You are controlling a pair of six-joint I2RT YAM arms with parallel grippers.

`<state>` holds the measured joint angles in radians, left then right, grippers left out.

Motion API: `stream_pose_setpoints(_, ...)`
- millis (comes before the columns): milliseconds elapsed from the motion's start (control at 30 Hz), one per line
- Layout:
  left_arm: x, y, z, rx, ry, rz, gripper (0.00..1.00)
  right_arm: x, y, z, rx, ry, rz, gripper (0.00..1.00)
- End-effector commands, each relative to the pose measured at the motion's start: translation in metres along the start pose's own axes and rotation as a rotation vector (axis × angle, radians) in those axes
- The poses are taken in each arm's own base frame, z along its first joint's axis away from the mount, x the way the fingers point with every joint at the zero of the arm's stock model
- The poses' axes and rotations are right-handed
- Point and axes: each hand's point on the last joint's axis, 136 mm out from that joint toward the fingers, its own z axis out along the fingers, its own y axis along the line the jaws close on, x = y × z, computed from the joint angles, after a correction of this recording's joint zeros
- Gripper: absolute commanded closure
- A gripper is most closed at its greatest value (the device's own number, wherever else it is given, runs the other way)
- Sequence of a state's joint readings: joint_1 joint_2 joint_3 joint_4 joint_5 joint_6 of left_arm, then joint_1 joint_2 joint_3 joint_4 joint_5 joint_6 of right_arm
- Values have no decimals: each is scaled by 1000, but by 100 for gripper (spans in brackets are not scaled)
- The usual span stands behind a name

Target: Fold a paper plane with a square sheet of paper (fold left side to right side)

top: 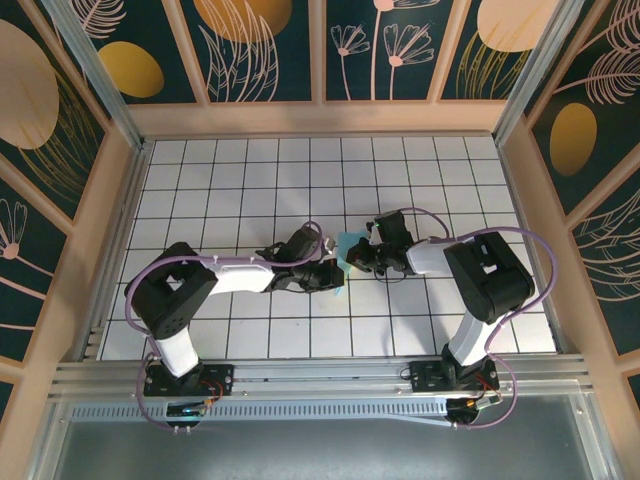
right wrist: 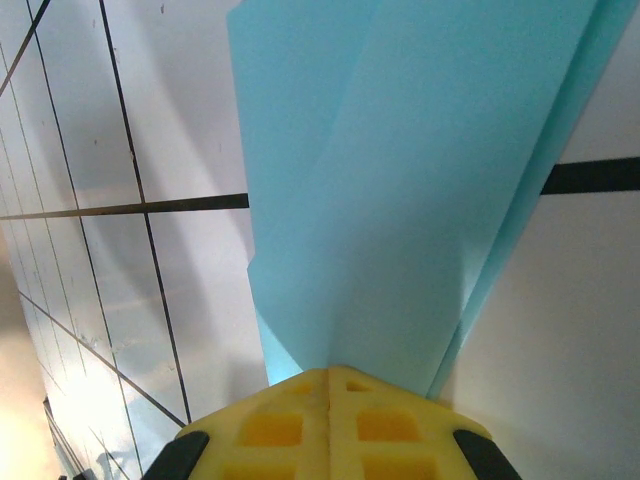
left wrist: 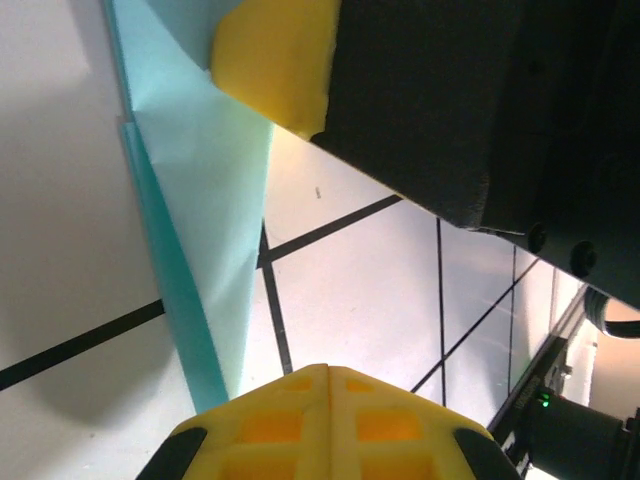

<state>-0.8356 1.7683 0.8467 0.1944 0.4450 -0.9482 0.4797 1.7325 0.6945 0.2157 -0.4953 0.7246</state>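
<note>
Yellow fingertips of the right gripper [right wrist: 330, 375] sit right up against the lens in its wrist view, clamped together with the paper [right wrist: 400, 180] coming straight out of the seam between them, so I'd call that a proper pinch on it. You can see at least two layers fanning up from there, with a darker edge running along the right side.

Left gripper [left wrist: 328, 372] is clenched too. The narrow end of the paper runs down to just beside its tips, but whether it's actually nipping that end or just parked next to it, I can't tell. Further up that same view, a yellow pad [left wrist: 275, 50] of the other gripper sits on the wide end of the paper.

From the top camera the paper is a small teal patch in the middle of the table [top: 250, 180], right between the two grippers, which are nose to nose over it.

My read: this is mid-fold, not the start. The sheet already has creases and tapers like a dart, so I'd guess it's one of the later left-over-right folds. Next move probably needs one side held as an anchor while the other carries its flap across, with the edges lined up before anything gets pressed flat. Thin paper, so pulling both ends at once could skew the crease or tear it
</note>
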Motion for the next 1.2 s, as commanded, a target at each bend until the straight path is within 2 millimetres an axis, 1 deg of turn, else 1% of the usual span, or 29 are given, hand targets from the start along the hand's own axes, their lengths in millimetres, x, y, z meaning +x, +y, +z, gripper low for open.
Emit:
stream_pose_setpoints(0,-1,-7,3,56,22,-14,100,28,-41,9,124,81,74,100)
stream_pose_setpoints(367,6,3,11,46,56,-28,100,29,-45,9,143,84,71,100)
stream_pose_setpoints(633,9,15,15,7,66,-34,100,29,-46,9,155,84,62,100)
stream_pose_setpoints(1167,15,22,20,14,80,-55,100,30,-48,11,164,91,63,100)
